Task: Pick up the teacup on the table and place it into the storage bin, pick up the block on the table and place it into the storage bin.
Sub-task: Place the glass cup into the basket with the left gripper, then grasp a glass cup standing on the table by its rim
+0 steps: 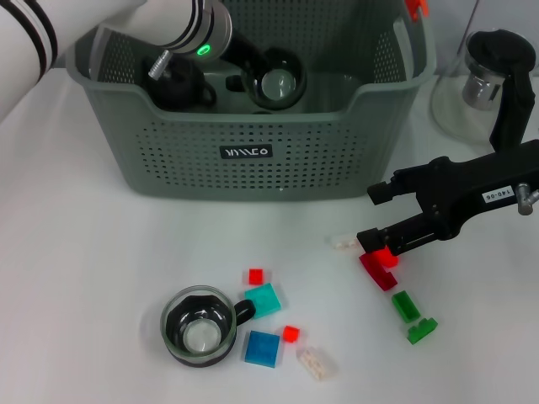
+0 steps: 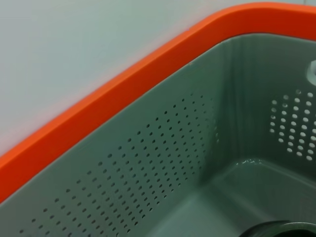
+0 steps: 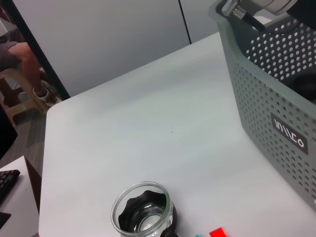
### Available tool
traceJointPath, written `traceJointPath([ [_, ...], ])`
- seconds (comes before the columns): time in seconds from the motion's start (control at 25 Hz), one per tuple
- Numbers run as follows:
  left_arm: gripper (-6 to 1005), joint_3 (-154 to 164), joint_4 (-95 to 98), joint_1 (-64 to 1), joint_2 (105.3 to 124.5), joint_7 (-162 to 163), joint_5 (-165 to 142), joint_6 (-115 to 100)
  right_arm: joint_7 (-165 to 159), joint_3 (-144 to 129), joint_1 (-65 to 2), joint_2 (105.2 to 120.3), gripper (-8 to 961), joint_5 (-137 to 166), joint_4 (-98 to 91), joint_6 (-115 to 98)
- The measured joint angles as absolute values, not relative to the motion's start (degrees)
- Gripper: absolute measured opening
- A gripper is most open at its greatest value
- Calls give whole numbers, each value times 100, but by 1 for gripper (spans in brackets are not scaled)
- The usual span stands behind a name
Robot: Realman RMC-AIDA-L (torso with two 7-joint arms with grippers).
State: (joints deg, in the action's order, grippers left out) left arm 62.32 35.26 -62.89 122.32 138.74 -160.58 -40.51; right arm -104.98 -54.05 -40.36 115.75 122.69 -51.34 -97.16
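The left end effector is lowered inside the storage bin, at a teacup; its finger state cannot be told. The right end effector is held open over the tabletop, well above a red block. A second teacup stands on the tabletop among scattered blocks.

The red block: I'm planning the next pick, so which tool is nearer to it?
Right. The right tool is nearer the red block, its tips well above it. The left tool is inside the bin, far off.
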Motion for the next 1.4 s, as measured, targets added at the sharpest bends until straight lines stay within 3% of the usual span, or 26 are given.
traceJointPath([
  [0.52,49,6294,3561,-6239,12234,13832,-16058,-4051,-10487,-5394,-4030,11575,945,12269,-5133,-9668],
  [0.72,140,6286,3581,-6205,12234,13834,-16057,-4017,-10485,-5403,-4041,11575,945,12269,-5133,-9657],
  [1.28,269,6248,3788,-6113,12238,13874,-16055,-4143,-10472,-5398,-4030,11562,945,12269,-5133,-9659],
  [1.4,382,6236,4185,-6003,12252,13924,-16022,-4384,-10474,-5397,-4024,11549,946,12269,-5133,-9659],
])
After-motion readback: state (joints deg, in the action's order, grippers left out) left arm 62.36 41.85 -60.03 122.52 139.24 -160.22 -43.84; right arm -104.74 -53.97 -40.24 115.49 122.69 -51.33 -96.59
